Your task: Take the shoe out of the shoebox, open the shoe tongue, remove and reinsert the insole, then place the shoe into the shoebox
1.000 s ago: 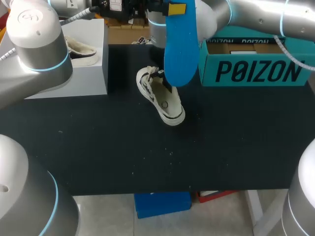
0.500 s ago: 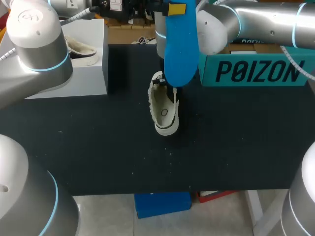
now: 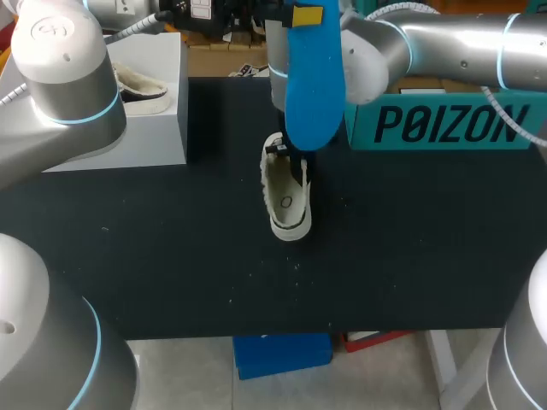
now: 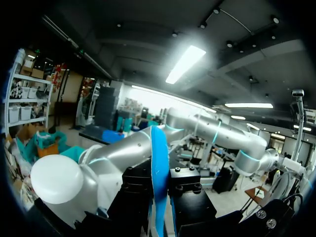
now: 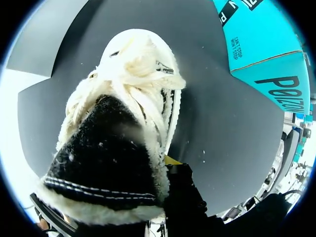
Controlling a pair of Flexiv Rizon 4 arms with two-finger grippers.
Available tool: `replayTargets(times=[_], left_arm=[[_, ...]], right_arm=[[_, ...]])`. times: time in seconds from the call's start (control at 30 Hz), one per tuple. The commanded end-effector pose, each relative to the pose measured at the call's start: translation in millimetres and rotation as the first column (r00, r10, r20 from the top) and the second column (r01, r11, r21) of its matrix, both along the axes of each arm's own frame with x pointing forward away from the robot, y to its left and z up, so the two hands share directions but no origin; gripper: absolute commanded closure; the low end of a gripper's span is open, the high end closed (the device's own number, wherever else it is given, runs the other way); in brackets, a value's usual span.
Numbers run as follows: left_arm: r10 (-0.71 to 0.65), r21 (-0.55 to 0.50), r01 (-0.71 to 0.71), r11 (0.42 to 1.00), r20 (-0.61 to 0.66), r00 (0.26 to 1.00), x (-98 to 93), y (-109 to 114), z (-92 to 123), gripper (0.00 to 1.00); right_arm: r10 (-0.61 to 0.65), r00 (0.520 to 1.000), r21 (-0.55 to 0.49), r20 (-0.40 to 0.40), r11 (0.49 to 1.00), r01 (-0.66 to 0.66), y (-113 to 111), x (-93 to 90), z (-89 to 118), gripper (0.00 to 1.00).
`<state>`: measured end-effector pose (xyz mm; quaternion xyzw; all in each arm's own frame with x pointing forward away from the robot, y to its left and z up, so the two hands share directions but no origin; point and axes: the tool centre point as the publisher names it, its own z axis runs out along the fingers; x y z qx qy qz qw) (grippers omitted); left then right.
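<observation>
Shoe (image 3: 285, 198): cream, fleece-lined, lying on the black bench (image 3: 171, 256) near its middle, opening upward, heel toward the near edge. Over the past second it has been swung from a slant, heel out to the right, to nearly straight, and now sits directly beneath the insole.

Blue insole (image 3: 312, 85): held aloft above the shoe's toe end, unmoved over the same second. It is clamped edge-on in the left gripper (image 4: 160, 185).

Right gripper (image 3: 289, 155): set at the tongue. One yellow tip is seen against the tongue's outer side, the other is hidden by the tongue. A closed grip on the shoe is judged, since the shoe turned with the arm.

Teal shoebox (image 3: 444, 124): open, at the far right, apart from the shoe.

Reading: insole removed, shoe lined up, reinsertion judged next
</observation>
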<state>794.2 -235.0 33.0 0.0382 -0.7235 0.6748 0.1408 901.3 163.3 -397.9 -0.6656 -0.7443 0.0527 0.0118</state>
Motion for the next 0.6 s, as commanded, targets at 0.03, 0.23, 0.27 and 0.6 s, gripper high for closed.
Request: replayTargets(times=[0.03,0.23,0.27,0.6], left_arm=[[0.003,0.001,-0.003,1.000,0.001,1.000,-0.1,-1.6,-0.3,1.00],[0.003,0.001,-0.003,1.000,0.001,1.000,-0.1,-1.6,-0.3,1.00],[0.003,0.001,-0.003,1.000,0.001,1.000,-0.1,-1.6,-0.3,1.00],[0.003,0.001,-0.003,1.000,0.001,1.000,-0.1,-1.6,-0.3,1.00]], right_arm=[[-0.008,1.000,0.004,0.009,1.000,0.008,-0.1,1.8,-3.8,0.75],[-0.045,0.998,0.069,0.034,0.997,0.042,-9.8,-2.7,6.2,0.00],[-0.055,0.998,0.091,0.034,0.995,0.051,-11.5,-3.7,9.0,0.00],[-0.115,0.990,0.404,0.085,0.912,0.071,-22.0,-11.9,35.1,0.00]])
